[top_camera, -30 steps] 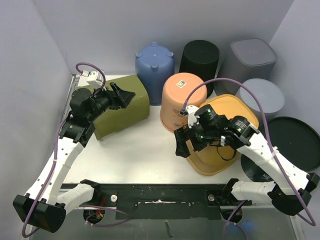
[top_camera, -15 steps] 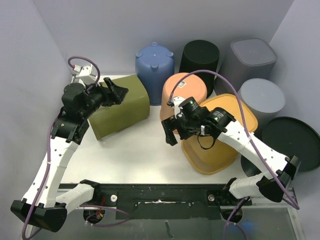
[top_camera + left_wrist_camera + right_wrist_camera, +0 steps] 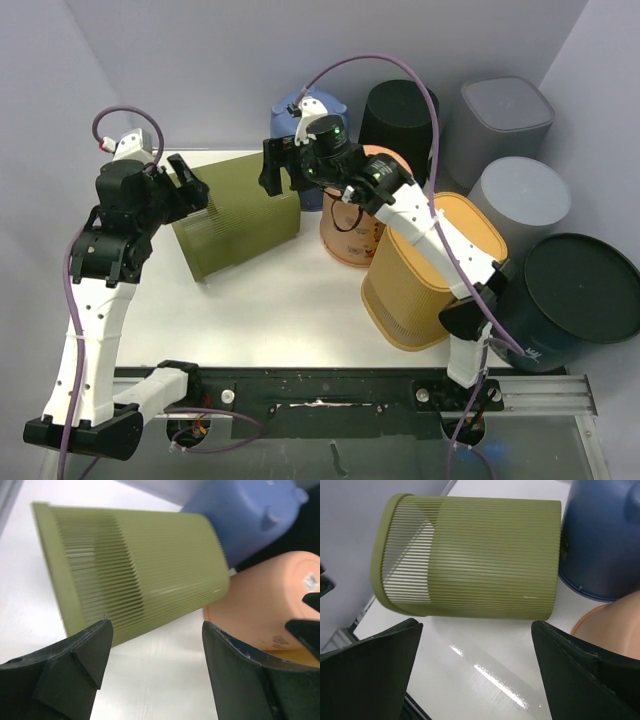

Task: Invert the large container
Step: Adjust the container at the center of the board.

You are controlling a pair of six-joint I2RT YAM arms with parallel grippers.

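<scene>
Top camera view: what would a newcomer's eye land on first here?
The olive-green ribbed bin lying on its side at the back left of the table, with the left gripper and right gripper both open near either end of it. Next, the peach bucket and big yellow basket crowding in on its right.

The white table top (image 3: 280, 310) is carrying several containers. An olive-green ribbed plastic bin (image 3: 240, 215) is lying on its side at the left rear. A blue plastic bucket (image 3: 245, 515) and a salmon plastic bucket (image 3: 260, 600) are standing inverted just beside its closed end. A yellow perforated plastic basket (image 3: 420, 290) is standing at the right, just beside the salmon bucket.
</scene>
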